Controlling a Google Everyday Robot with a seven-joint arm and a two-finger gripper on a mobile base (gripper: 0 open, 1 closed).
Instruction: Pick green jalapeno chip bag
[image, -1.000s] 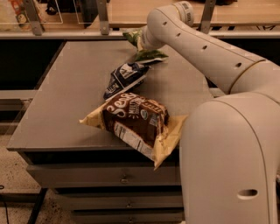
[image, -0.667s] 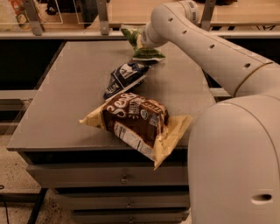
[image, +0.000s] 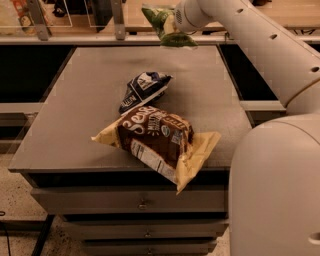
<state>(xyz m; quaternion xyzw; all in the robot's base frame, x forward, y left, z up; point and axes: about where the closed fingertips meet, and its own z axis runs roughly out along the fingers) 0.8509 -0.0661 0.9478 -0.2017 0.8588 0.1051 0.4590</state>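
Note:
The green jalapeno chip bag (image: 163, 26) is a small crinkled olive-green bag. It hangs in the air above the far edge of the grey table (image: 75, 100), off its surface. My gripper (image: 176, 20) is at the end of the white arm that reaches in from the right. It is shut on the bag's right side, and the arm hides most of the fingers.
A dark navy-and-white bag (image: 142, 90) lies at the table's middle. A larger brown-and-tan bag (image: 157, 137) lies near the front edge, overhanging it. Drawers (image: 142, 204) sit under the tabletop. A shelf rail (image: 75, 39) runs behind the table. My white upper arm fills the right foreground.
The green bag has risen off the table's far edge with the gripper and now hangs higher. The other two bags have not moved.

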